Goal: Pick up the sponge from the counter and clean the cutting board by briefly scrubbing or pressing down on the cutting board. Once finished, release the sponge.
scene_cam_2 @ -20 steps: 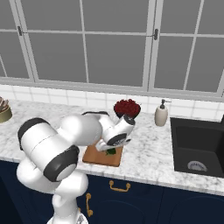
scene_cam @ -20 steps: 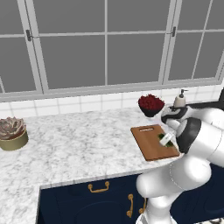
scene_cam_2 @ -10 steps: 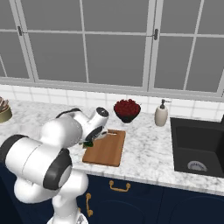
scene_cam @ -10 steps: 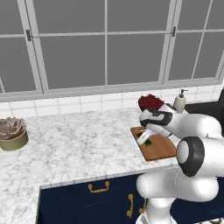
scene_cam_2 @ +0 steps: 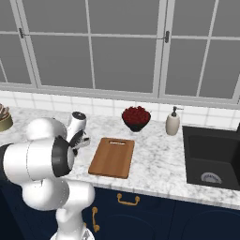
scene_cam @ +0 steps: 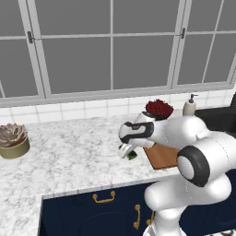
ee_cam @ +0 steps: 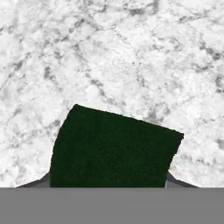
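Dark green sponge (ee_cam: 114, 148) sat clenched in your jaws over bare marble bench (ee_cam: 131, 57) — let go there: the cutting board (scene_cam_2: 112, 157) was already scrubbed.

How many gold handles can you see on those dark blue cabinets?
3 in the left base view, 2 in the right: one horizontal handle on the drawer and one or two vertical handles on the doors below, beside the robot's body. More may be hidden behind it.

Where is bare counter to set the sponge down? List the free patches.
Widest free patch: the counter between the potted plant and the gripper holding the sponge. A narrower strip lies between the cutting board and the sink. Crowded: behind the board, by the red bowl and soap bottle.
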